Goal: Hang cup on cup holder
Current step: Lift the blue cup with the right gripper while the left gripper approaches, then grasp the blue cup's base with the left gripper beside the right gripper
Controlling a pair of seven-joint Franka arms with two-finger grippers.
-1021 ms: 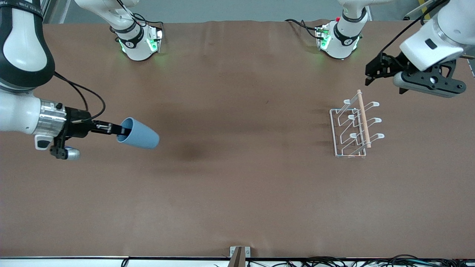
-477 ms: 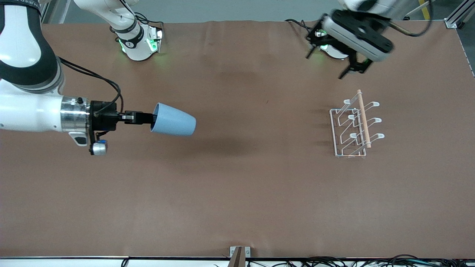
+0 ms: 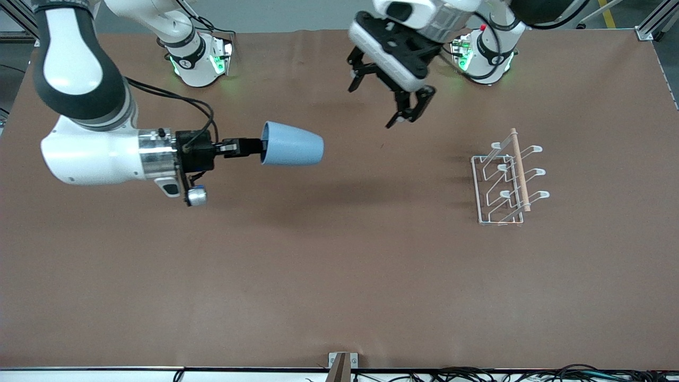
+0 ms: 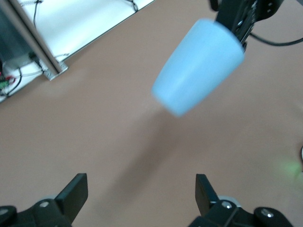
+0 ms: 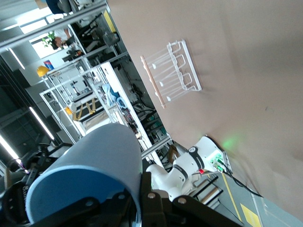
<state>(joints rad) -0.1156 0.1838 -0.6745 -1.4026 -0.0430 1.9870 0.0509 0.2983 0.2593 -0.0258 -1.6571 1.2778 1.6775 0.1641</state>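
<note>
Wide bare table [image 3: 339, 276] between cup [image 3: 292, 150] and cup holder [image 3: 506, 183], which stands toward the left arm's end. Right gripper [image 3: 254, 147] clamped on the cup's rim, carried sideways above mid-table, closer to the holder than before. Left gripper [image 3: 390, 98] spread open over the table near the bases; left wrist view alone shows the cup's closed bottom.

Right arm extends from its base at the top of the front view, forearm level above the table and pointing toward the left arm's end. Right gripper [image 3: 248, 147] is clamped on the rim of the cup [image 3: 292, 150], one finger inside the mouth, holding it on its side in the air over the middle of the table. Left arm reaches in from its base; left gripper [image 3: 383, 101] hangs over the table near the bases, fingers spread wide, nothing between them.
</note>
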